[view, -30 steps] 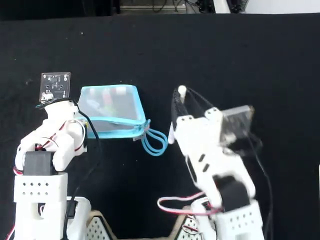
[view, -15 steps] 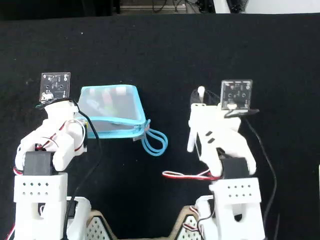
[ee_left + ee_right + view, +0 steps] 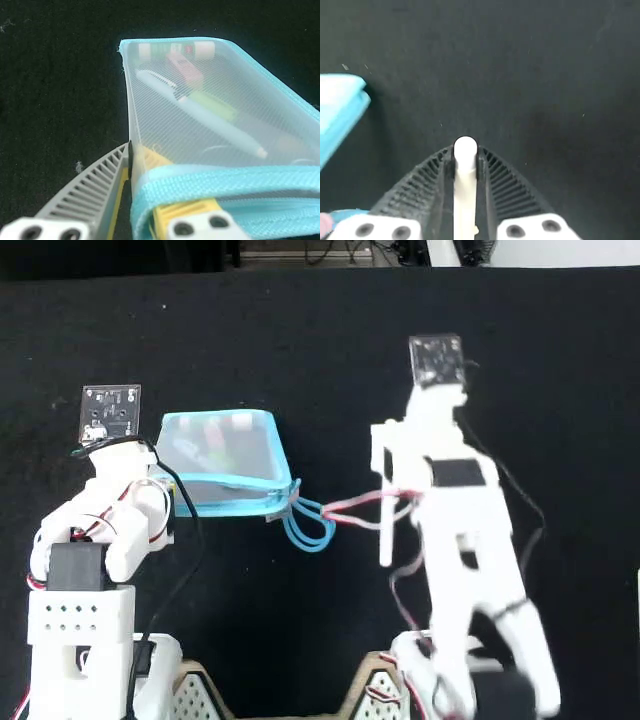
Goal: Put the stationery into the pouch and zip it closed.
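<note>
A translucent pouch (image 3: 225, 465) with teal trim lies left of the table's middle, its blue cord loop (image 3: 310, 525) trailing to the right. Through the mesh (image 3: 215, 115) I see a pale blue pen (image 3: 200, 112), a green piece and a pink piece. My left gripper (image 3: 132, 200) is shut on the pouch's near left corner (image 3: 170, 495); a grey finger (image 3: 95, 195) lies outside it. My right gripper (image 3: 465, 150) is shut on a round-tipped white stick (image 3: 465, 185). It hangs above bare cloth, to the right of the pouch's edge (image 3: 340, 107). The right arm (image 3: 455, 500) stands raised.
Black cloth (image 3: 560, 440) covers the whole table. Red and white cables (image 3: 350, 508) from the right arm hang close to the cord loop. Both arm bases stand at the near edge.
The right arm has swung away from the pouch and moved lower, with the white stick still in its gripper. The left arm and the pouch have kept still.
</note>
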Controlling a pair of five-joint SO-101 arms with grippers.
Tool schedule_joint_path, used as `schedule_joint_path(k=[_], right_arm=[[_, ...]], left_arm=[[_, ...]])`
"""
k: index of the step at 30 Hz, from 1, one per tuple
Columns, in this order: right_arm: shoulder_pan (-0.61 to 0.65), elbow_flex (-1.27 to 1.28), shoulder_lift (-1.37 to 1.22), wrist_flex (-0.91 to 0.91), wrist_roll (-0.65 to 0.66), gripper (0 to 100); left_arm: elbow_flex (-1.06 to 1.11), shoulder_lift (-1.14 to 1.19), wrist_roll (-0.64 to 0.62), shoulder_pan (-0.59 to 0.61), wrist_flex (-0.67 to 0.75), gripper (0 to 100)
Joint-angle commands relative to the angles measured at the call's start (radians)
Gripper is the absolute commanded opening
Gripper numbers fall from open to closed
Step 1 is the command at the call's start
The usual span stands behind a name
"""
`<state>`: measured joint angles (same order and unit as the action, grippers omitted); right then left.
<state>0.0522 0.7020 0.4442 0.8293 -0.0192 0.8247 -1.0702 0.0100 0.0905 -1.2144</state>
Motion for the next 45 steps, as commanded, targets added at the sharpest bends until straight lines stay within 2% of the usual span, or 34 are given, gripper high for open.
schedule_joint_path(k=[1,16,23,28,35,45], right_arm=[[-0.015,-0.159,-0.153,0.049,0.003,1.6],[-0.017,-0.759,-0.825,0.433,0.002,1.6],[-0.018,-0.989,-1.03,0.549,0.009,1.6],[-0.018,-1.05,-1.089,0.555,0.011,3.8],[-0.011,-1.058,-1.087,0.606,0.06,22.6],[-0.009,-1.19,-1.095,0.666,0.064,17.2]], left_arm=[[-0.002,0.0,0.006,0.01,0.02,3],[-0.002,0.0,0.006,0.01,0.02,3],[-0.002,0.0,0.006,0.01,0.02,3],[-0.002,0.0,0.006,0.01,0.02,3],[-0.002,0.0,0.006,0.01,0.02,3],[-0.004,0.0,0.006,0.01,0.02,3]])
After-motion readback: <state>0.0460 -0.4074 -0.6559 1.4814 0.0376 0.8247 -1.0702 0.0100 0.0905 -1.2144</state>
